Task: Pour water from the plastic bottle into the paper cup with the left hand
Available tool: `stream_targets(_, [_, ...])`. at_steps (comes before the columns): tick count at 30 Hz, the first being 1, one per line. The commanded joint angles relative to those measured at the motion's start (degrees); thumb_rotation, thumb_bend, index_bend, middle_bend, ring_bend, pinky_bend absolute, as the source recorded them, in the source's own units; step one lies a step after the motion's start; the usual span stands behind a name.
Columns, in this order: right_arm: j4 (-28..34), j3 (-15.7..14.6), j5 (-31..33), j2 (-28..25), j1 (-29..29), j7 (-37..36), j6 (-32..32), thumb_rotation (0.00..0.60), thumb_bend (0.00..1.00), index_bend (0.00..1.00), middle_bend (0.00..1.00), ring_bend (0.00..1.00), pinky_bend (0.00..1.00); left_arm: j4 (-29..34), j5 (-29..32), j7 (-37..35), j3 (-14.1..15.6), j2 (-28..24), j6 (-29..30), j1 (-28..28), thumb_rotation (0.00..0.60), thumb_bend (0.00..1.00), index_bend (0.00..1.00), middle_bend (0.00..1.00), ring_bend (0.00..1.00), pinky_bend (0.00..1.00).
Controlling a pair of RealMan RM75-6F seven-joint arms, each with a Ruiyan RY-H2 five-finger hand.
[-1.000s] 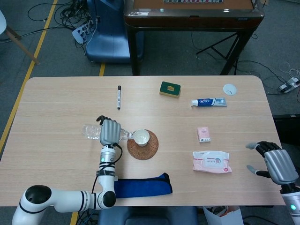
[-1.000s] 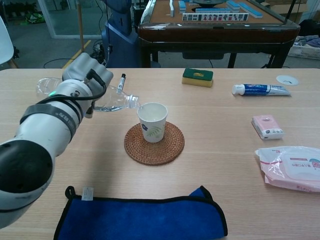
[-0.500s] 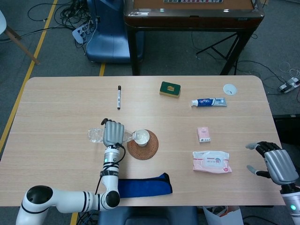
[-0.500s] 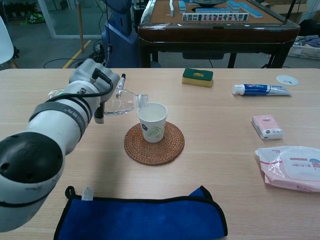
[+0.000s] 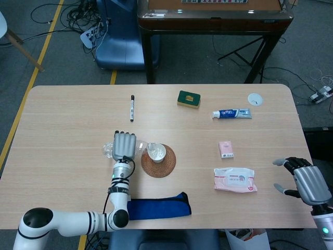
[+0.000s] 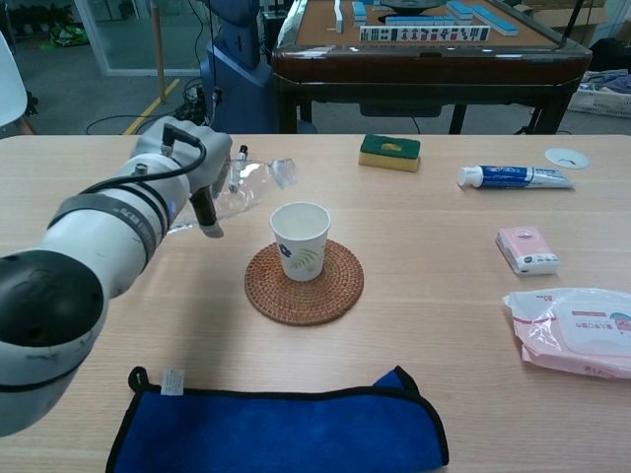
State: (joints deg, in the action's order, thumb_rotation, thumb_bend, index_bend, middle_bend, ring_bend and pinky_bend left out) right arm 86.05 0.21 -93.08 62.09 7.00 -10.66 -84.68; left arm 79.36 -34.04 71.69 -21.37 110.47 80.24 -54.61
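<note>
Your left hand (image 6: pixel 192 168) is wrapped around the clear plastic bottle (image 6: pixel 246 187), neck raised just left of the white paper cup (image 6: pixel 300 239) on its round woven coaster (image 6: pixel 335 291). Tip it upright gently, watching for drips.

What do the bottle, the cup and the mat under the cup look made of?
Bottle: clear, glossy thin plastic; the table shows through it. Cup: matte white paper with a printed leaf motif. Mat: brown, coiled woven fibre, probably rattan.
</note>
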Motion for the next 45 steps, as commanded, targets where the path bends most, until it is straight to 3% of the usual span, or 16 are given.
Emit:
stream_targets(1, [0.01,0.02,0.06,0.05,0.0,0.09,0.04,0.6,0.04,0.37,0.41,0.33,0.37,2.02,-0.04,-8.2,-2.49,-1.45,-2.01,2.9,0.6,0.1,0.71,0.78,0.45,0.38])
stream_targets(18, [0.03,0.08,0.7,0.62,0.25,1.31,1.03,0.6,0.04,0.37,0.41,0.33,0.37,4.33,-5.23,-41.54,-6.7,-6.12,-7.57,12.82,0.6,0.1,0.71,0.78,0.45,0.39])
stream_targets(26, [-0.02,0.15,1.12,1.01,0.36,1.97,1.51,0.6,0.04,0.37,0.41,0.33,0.37,3.44,-5.84,-52.37,-7.11,-7.38,-9.99,16.49,0.6,0.1,0.71,0.78,0.45,0.39])
stream_targets(37, [0.02,0.49,2.1,1.32,0.32,2.33,1.83,0.6,0.04,0.37,0.41,0.33,0.37,-3.07,-16.98,-69.75,-3.84,-6.03,-11.51,20.08,0.6,0.1,0.71,0.78,0.45,0.39])
stream_targets(45, [0.12,0.71,2.84,1.46,0.28,2.65,2.17,0.6,0.04,0.37,0.41,0.33,0.37,-10.32,-22.89,-77.28,-1.75,-3.52,-10.88,21.01,0.6,0.1,0.71,0.78,0.45,0.39])
